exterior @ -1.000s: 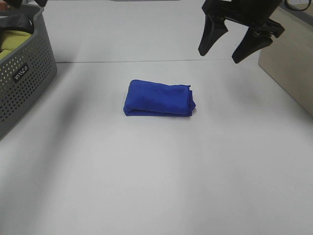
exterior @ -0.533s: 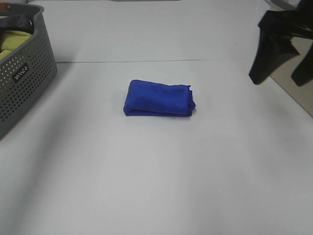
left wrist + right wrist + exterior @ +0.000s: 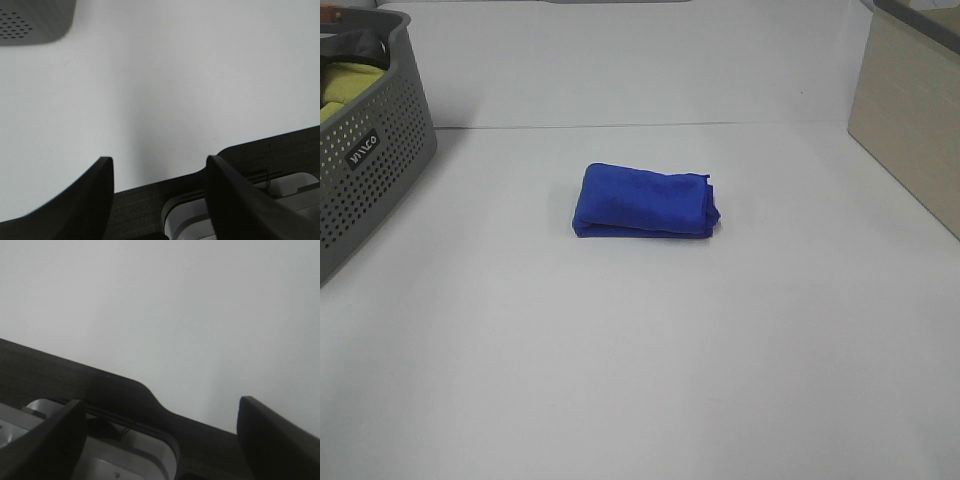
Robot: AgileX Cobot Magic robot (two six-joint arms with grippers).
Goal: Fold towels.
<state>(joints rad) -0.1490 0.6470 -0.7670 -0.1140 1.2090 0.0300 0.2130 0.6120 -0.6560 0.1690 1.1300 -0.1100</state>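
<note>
The royal-blue towel (image 3: pixel 646 201) lies folded into a small thick rectangle near the middle of the white table, with a bit of white tag at its right far corner. Neither arm shows in the exterior high view. My left gripper (image 3: pixel 157 165) is open and empty over bare table near a black edge; the towel is not in its view. My right gripper (image 3: pixel 162 412) is open and empty, also over bare table beside a black edge.
A grey perforated basket (image 3: pixel 370 165) stands at the far left with a yellow-green cloth (image 3: pixel 342 82) inside; its corner shows in the left wrist view (image 3: pixel 35 22). A beige box (image 3: pixel 910 110) stands at the far right.
The right arm has swung rightward and left the exterior high view. The folded towel has not moved.
</note>
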